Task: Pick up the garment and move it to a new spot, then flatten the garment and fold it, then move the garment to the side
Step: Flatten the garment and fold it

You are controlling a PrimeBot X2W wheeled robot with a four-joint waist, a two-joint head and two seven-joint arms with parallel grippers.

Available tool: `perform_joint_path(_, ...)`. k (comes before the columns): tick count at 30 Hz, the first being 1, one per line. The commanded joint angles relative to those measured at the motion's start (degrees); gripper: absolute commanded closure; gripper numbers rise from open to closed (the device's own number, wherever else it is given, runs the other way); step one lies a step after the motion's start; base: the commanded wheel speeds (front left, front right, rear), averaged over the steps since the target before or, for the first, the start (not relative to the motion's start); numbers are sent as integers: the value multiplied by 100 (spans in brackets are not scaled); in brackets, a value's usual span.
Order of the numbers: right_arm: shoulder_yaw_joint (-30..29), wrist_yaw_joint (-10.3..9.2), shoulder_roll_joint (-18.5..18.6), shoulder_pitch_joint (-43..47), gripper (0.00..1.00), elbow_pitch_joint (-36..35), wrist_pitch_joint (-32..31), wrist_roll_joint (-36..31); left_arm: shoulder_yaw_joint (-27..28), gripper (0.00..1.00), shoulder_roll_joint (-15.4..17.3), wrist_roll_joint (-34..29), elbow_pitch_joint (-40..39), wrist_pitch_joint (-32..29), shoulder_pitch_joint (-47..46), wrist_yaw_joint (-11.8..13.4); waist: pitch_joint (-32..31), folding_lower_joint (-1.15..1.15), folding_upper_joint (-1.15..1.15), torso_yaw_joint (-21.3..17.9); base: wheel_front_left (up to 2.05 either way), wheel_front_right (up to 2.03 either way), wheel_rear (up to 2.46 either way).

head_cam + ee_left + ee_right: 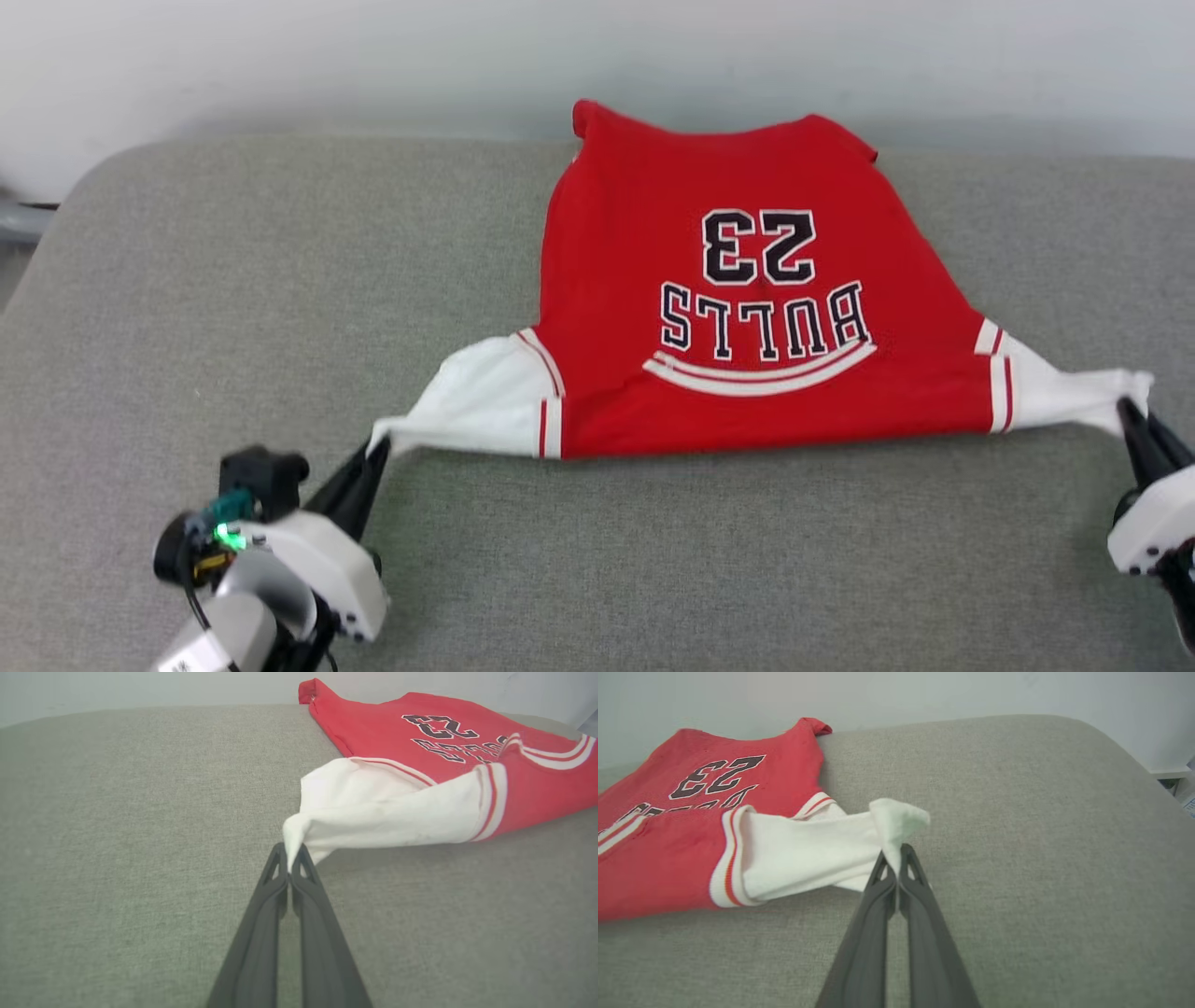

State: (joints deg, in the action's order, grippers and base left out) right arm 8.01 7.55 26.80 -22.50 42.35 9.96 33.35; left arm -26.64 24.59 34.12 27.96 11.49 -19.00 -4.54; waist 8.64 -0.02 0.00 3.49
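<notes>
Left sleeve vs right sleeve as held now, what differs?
The left sleeve fans wide and baggy; the right sleeve is drawn into a narrow strip. The left sleeve ends at the pinch of the left tool; the right sleeve has a flap bunched past the right tool. Shared: both white, each clamped at its tip by a shut tool.

Left tool point(379, 448) pinched closed, right tool point(1124, 407) pinched closed, set wide apart

Head view high, facing down, wrist views low, close over the cushion point(233, 280) — all share the garment point(616, 280)
</notes>
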Motion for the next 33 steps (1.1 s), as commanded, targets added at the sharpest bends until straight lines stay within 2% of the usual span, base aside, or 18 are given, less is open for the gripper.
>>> perform_joint_path(1, -3, -12, 49, 138, 100, -39, -26, 54, 0, 100, 18, 54, -4, -14, 184, 46, -124, 2, 0, -27, 0, 0, 0)
perform_joint_path(12, 160, -12, 324, 1256, 100, -484, -590, 680, -212, 100, 190, 233, -310, -295, 1294, 112, -663, 2, 0, -43, 0, 0, 0)
perform_joint_path(17, 182, -12, 567, 1938, 100, -909, -1106, 1116, -329, 100, 393, 352, -804, -633, 1841, 110, -724, 2, 0, -47, 0, 0, 0)
perform_joint_path(23, 162, -12, 830, 2682, 100, -1538, -1866, 1544, -422, 100, 621, 520, -1487, -1134, 2333, 225, -717, 2, 0, -17, 0, 0, 0)
perform_joint_path(31, -52, -12, 1003, 2965, 100, -2136, -2349, 1590, -413, 100, 735, 555, -2115, -1369, 2381, 394, -671, 2, 0, 0, 0, 0, 0)
perform_joint_path(32, -97, -12, 1029, 2923, 80, -2196, -2353, 1562, -415, 100, 729, 565, -2168, -1380, 2352, 399, -661, 2, 0, 5, 0, 0, 0)
perform_joint_path(33, -147, -12, 1048, 2887, 0, -2241, -2368, 1538, -414, 100, 730, 570, -2214, -1406, 2327, 407, -649, 2, 0, 13, 0, 0, 0)
